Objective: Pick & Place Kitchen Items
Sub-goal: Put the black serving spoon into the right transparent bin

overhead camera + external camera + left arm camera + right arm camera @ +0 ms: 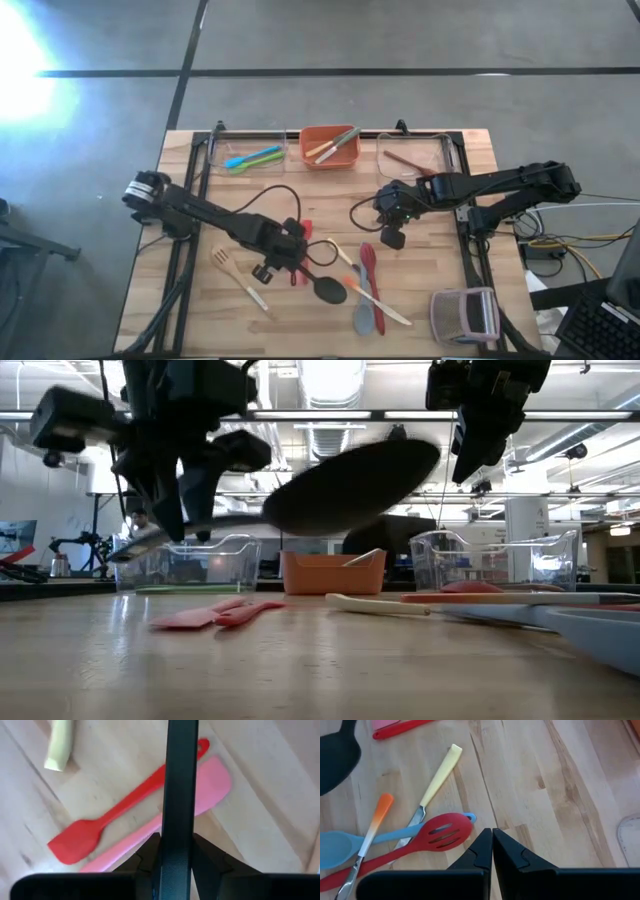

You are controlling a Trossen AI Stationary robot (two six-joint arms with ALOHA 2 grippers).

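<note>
Left end effector [283,262] is clamped on the black spoon [328,289], lifted off the counter [430,270]; next it needs carrying to a bin. Right end effector [492,836] hovers, fingers together.

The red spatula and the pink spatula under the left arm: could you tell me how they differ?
The red spatula is slim, with a thin handle ending in a small loop and a small square blade; the pink spatula is broader, with a slim handle and a wider, rounded blade. The red spatula and the pink spatula are both partly hidden behind the black spoon's handle clamped in the left gripper. Both lie flat on the wooden table, side by side, pointing opposite ways.
</note>
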